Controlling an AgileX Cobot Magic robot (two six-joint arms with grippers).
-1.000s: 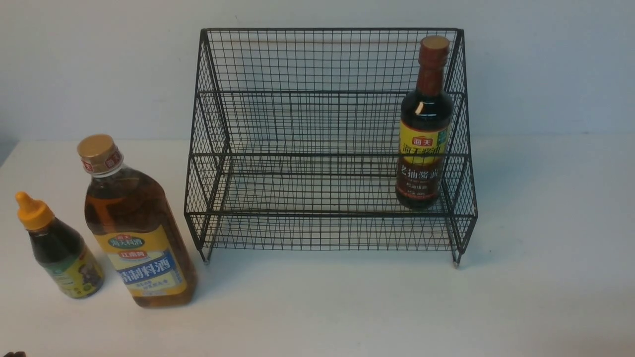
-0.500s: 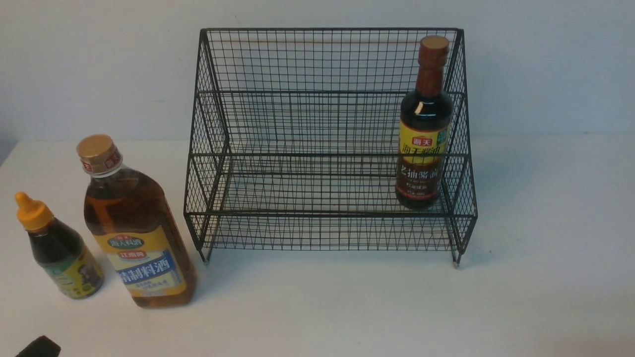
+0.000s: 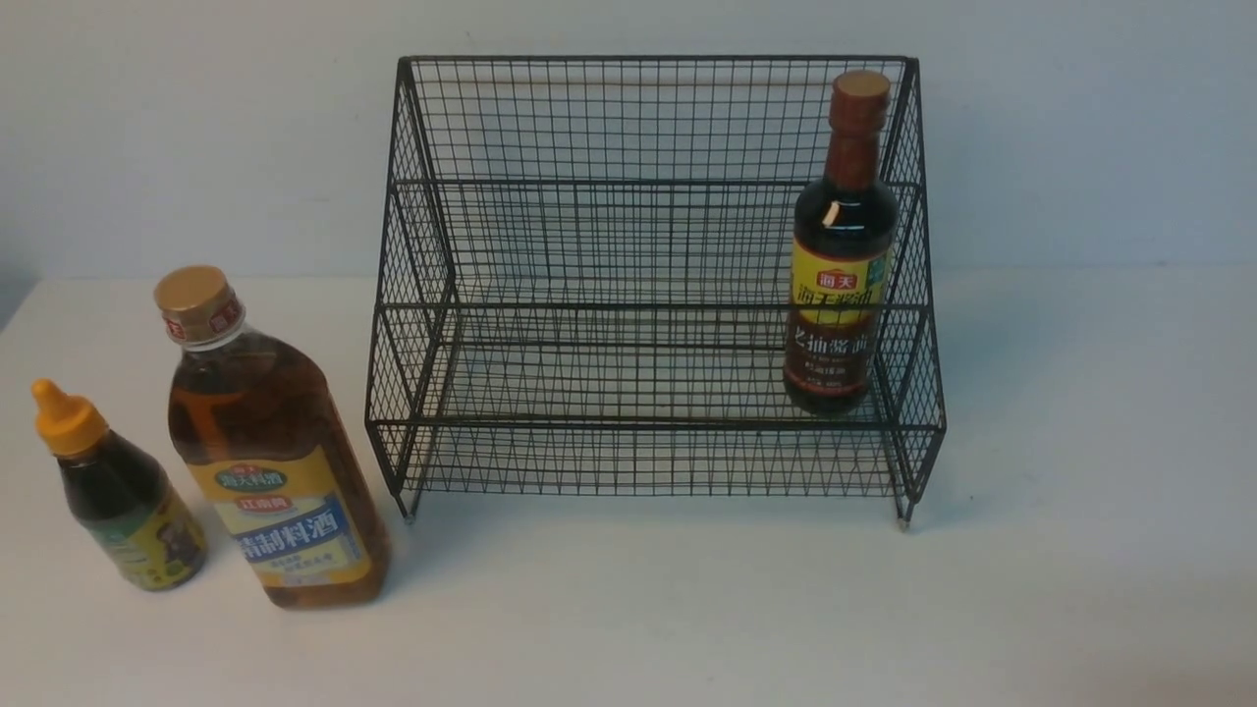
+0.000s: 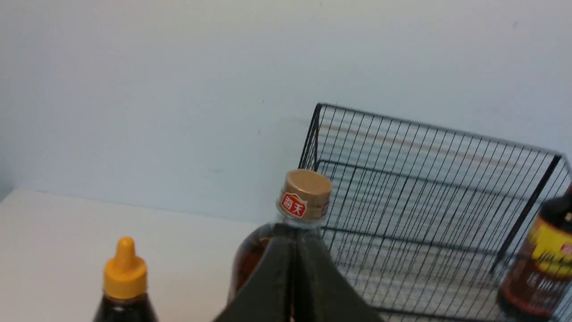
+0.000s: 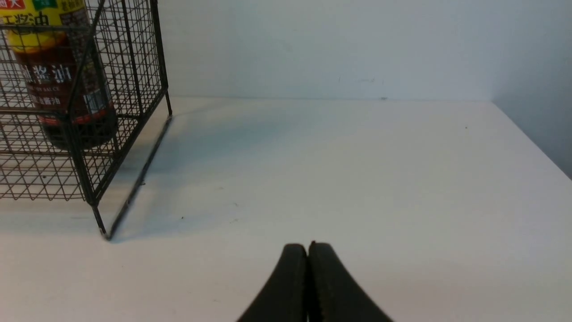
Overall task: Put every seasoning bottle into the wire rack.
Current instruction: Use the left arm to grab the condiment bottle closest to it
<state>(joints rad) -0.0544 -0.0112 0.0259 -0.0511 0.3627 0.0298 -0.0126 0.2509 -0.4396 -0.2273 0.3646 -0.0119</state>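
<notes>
L gripper (image 4: 292, 286) exited front view's 7 o'clock corner; fingers were together, same on R gripper (image 5: 308, 281). Tall bottle (image 3: 843, 255) stood at 3 o'clock in rack (image 3: 628, 182).

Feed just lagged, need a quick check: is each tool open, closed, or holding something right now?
Left tool: closed, holding nothing.
Right tool: closed, holding nothing.

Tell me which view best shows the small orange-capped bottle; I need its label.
Front view: the small orange-capped bottle stands whole, label facing the camera. Left wrist view catches only its cap and shoulders; right wrist view misses it.
</notes>
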